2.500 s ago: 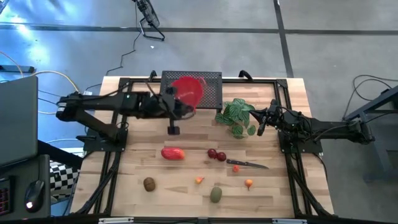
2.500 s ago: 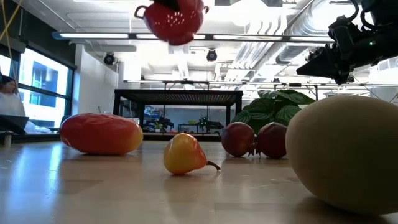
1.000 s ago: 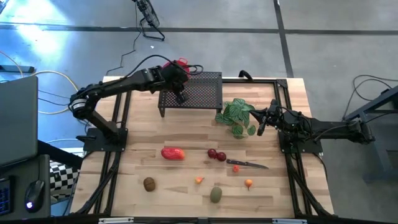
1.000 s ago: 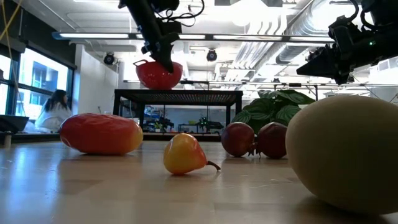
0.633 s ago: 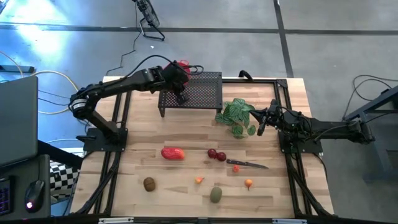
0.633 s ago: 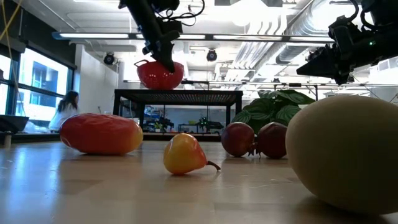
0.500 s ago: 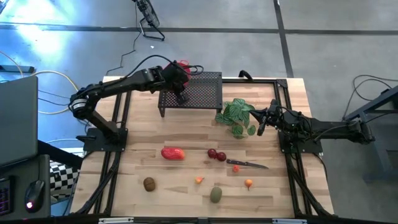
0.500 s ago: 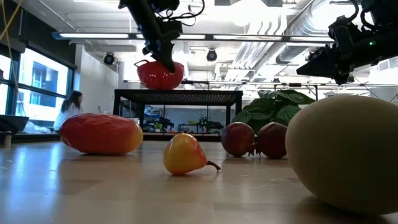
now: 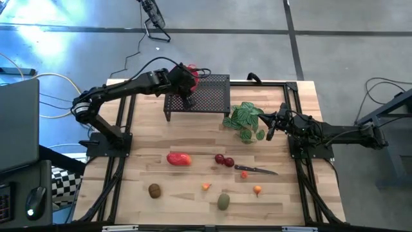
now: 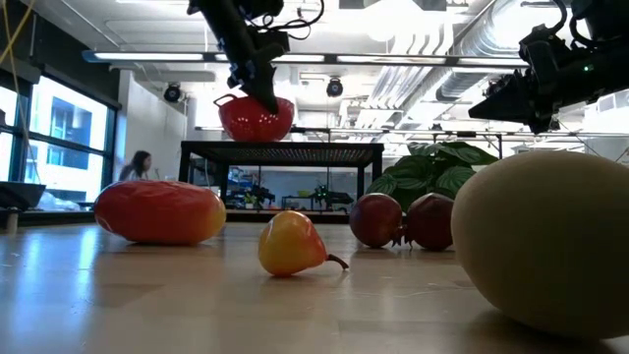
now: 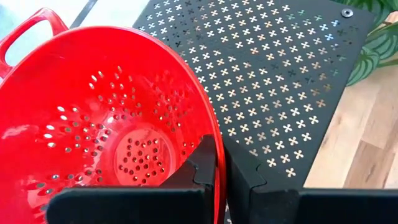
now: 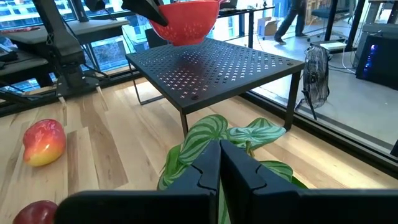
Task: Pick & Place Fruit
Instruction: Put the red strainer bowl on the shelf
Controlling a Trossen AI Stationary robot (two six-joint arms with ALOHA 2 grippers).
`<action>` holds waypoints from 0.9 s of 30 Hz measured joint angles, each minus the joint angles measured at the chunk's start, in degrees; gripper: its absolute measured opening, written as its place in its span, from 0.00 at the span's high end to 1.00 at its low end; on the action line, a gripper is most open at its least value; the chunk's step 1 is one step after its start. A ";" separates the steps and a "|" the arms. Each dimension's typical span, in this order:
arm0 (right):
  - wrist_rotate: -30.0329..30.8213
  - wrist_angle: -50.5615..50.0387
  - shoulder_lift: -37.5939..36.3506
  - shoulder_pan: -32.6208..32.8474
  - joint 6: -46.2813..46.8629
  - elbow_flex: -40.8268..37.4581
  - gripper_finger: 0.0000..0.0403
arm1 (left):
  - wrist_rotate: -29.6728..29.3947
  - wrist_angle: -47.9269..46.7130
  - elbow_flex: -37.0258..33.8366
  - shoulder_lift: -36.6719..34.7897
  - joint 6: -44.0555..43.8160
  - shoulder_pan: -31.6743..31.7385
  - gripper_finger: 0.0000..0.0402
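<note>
- left gripper (image 11: 219, 163) is pinching the rim of a red colander (image 11: 93, 124), holding it over the black perforated stand (image 9: 206, 93)
- right gripper (image 12: 219, 163) is sitting clenched and empty, just over the green leafy plant (image 9: 246, 119)
- fruit is lying on the wooden table (image 9: 148, 142): red oblong (image 9: 178, 158), two dark-red round ones (image 9: 224, 160), brown oval (image 9: 154, 190), olive-green oval (image 9: 223, 202)

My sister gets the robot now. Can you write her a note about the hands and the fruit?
Left gripper: shut on the rim of the red colander, at the black rack.
Right gripper: shut, empty, waiting over the leafy plant.
Fruit: all on the table in front of the rack, namely red oblong piece, two dark-red ones, brown one, green one, two tiny orange ones.
Done: no fruit moved.
Left: every piece.
</note>
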 joint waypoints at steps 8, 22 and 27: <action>0.00 0.02 0.00 0.00 -0.02 0.00 0.99 | -1.89 -0.12 0.00 0.00 -0.01 -3.24 0.98; 0.00 0.02 0.00 -0.02 -0.04 0.00 0.99 | -8.41 -4.39 0.00 1.16 -0.02 -6.32 0.98; 0.00 0.02 0.00 -0.01 -0.04 0.00 0.99 | -8.33 -4.33 0.02 1.14 0.00 -5.76 0.98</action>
